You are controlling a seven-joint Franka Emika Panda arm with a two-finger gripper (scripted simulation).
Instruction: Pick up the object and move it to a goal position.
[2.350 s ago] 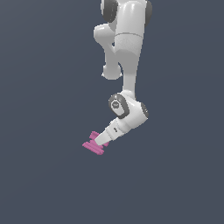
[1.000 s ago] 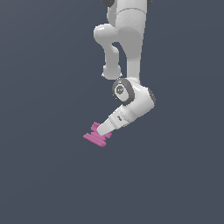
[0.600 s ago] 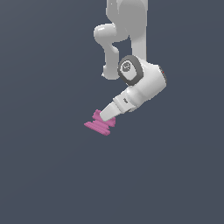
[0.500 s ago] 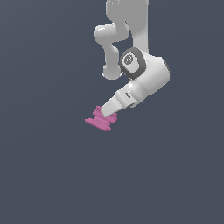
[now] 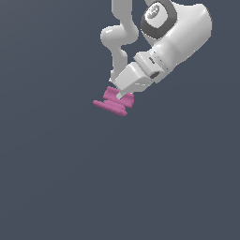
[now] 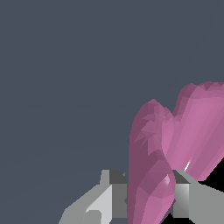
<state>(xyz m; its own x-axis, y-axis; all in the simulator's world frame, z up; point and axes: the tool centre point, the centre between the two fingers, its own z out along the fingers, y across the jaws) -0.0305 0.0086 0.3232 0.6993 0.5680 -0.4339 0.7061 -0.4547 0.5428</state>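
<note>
Only the small pink ridged block point(image 5: 114, 101) sits between the tool point(image 5: 123, 95) fingers; all around them lies plain, unbroken dark grey space, with nothing standing in the way.

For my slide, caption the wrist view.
Hand clamped on the small pink ridged block against a plain grey backdrop.

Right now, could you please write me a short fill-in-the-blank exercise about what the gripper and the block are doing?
1. The gripper is shut on the ____ block.
2. In the wrist view, the block sits ____ the two fingers.
3. The number of arms in the exterior view is ____.

Missing words: pink; between; one
</note>
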